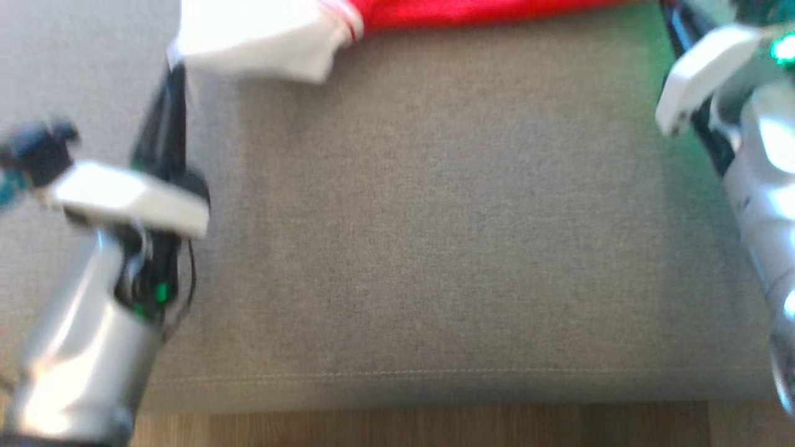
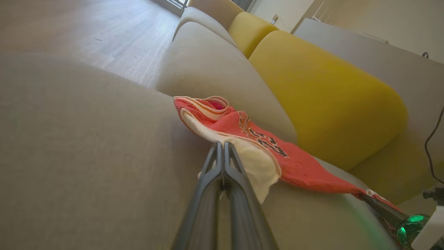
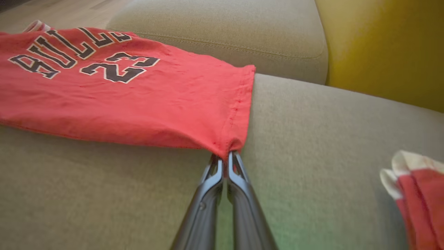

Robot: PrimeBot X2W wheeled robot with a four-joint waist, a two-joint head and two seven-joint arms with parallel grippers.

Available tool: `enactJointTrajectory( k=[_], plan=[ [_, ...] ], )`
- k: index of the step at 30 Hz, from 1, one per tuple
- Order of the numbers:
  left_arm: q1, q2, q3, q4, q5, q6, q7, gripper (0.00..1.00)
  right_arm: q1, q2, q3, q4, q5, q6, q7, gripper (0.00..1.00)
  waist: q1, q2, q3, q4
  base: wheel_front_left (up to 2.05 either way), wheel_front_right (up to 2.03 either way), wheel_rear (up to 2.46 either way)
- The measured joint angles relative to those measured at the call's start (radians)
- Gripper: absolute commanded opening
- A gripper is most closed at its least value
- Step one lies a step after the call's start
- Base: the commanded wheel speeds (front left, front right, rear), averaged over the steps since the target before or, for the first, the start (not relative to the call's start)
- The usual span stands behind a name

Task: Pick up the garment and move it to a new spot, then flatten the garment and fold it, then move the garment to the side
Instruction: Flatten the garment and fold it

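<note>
Red Bulls jersey (image 3: 121,104) lies across the head view's top edge on the grey sofa cushion (image 1: 435,248) — left gripper (image 2: 222,146) and right gripper (image 3: 226,158) each pinch an end. Thin bites — uneven pulling could slip one free.

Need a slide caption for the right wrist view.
Right tool shut on the hem corner of a red jersey spread across a grey sofa cushion, yellow backrest behind.

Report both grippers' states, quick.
Left gripper: closed, pinching the jersey at its white edge.
Right gripper: closed on the jersey's red hem corner.
</note>
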Motion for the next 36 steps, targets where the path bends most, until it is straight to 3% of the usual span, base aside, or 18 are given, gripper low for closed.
enactJointTrajectory(
  k=[9,21,24,29,33,36],
  plan=[
    [0.395,0.04,-0.013,-0.083,-0.103,0.01,0.035,0.0,0.259,-0.016,0.049,-0.045,0.089,0.0,0.007,0.0,0.0,0.0,-0.181,-0.021,0.0,0.0,0.0],
    [0.744,0.057,0.062,-0.36,-0.227,0.171,0.042,0.0,0.625,-0.05,0.009,-0.277,0.152,0.0,-0.003,0.0,-0.0001,0.0,-0.314,-0.053,0.0,0.0,0.0],
    [0.831,0.059,0.11,-0.466,-0.243,0.222,0.031,0.0,0.719,-0.067,-0.032,-0.377,0.14,0.0,0.021,0.0,-0.0001,0.0,-0.316,-0.068,0.0,0.0,0.0],
    [0.907,0.064,0.131,-0.614,-0.249,0.258,0.026,0.0,0.864,-0.066,-0.123,-0.651,0.113,0.0,0.116,0.0,-0.0001,0.0,-0.31,-0.082,0.0,0.0,0.0],
    [0.859,0.067,0.11,-0.628,-0.234,0.267,0.047,0.0,0.932,-0.047,-0.162,-0.865,0.057,0.0,0.219,0.0,-0.0001,0.0,-0.297,-0.08,0.0,0.0,0.0],
    [0.737,0.048,0.082,-0.597,-0.221,0.265,0.065,0.0,0.931,-0.035,-0.184,-0.968,0.016,0.0,0.286,0.0,-0.0001,0.0,-0.281,-0.071,0.0,0.0,0.0]
  ],
)
